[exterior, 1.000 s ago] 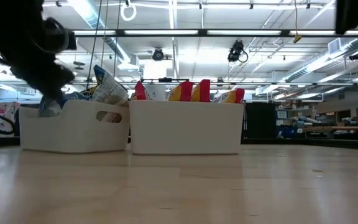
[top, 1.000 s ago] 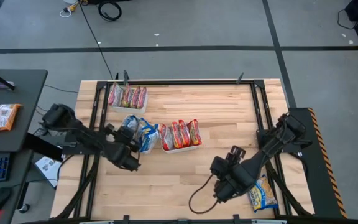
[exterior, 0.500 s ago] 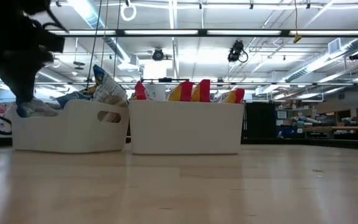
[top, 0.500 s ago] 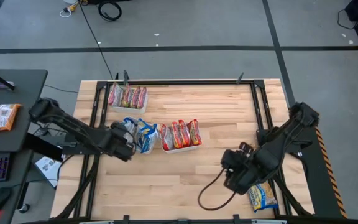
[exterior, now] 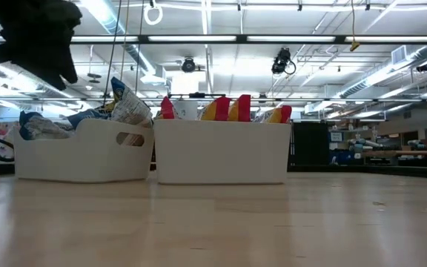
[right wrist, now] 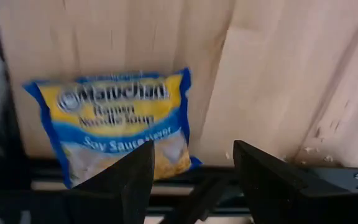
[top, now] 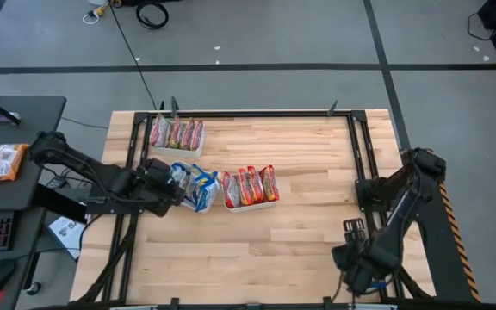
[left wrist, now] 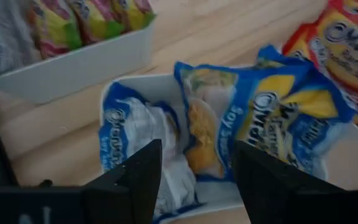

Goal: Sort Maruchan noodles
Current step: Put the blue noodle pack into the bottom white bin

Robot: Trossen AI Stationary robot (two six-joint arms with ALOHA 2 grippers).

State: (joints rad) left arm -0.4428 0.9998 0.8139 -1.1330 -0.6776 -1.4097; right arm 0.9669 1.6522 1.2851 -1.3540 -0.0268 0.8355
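The right gripper (top: 364, 274) sits at the table's near right corner, its body covering the blue-and-yellow Maruchan packet (right wrist: 118, 121) in the high view; only the right wrist view shows that packet, lying flat on the wood just ahead of the spread, empty fingers (right wrist: 271, 175). The left gripper (left wrist: 194, 180) hangs beside the middle tray (top: 198, 207), fingers apart and empty, over blue-and-yellow packets (left wrist: 272, 118) standing in that tray. In the low view the arm is a dark, cropped shape at upper left. Red-orange packets (top: 250, 184) fill the tray beside it (exterior: 221, 152); more packets (top: 176, 133) fill the far tray (top: 176, 151). Since half a second ago the right gripper has moved from beside the loose packet to above it, and the left arm has lifted clear of its tray.
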